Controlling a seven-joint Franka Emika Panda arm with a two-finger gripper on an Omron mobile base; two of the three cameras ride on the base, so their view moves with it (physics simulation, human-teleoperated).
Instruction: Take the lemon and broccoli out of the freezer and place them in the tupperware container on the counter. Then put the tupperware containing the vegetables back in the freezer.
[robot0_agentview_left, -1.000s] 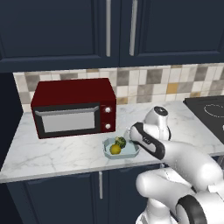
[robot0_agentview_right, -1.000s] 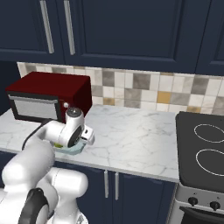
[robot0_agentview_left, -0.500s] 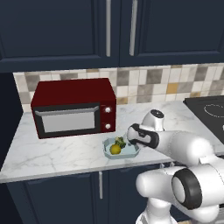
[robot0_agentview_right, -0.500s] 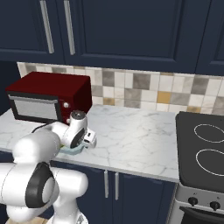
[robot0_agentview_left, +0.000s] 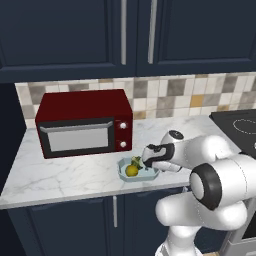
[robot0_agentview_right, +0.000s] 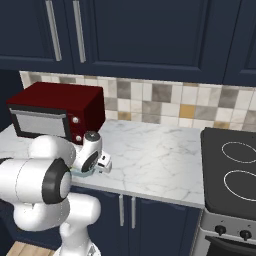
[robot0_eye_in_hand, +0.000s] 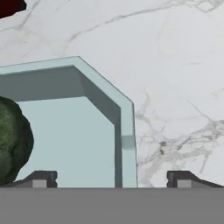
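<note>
Hand view: we see the gripper (robot0_eye_in_hand: 111, 178) with its fingertips (robot0_eye_in_hand: 40, 179) spread wide apart, straddling the right wall of the tupperware container (robot0_eye_in_hand: 127, 127), one tip inside the tray and one over the counter (robot0_eye_in_hand: 175, 65). Nothing is held between them. The broccoli (robot0_eye_in_hand: 13, 140) lies inside the container, at its left. From the left base view, we find the container just in front of the red microwave (robot0_agentview_left: 85, 122), near its right end, with the lemon (robot0_agentview_left: 131, 170) and broccoli touching inside it, the broccoli nearer the microwave. The hand hangs low over the container's far-from-microwave side.
</note>
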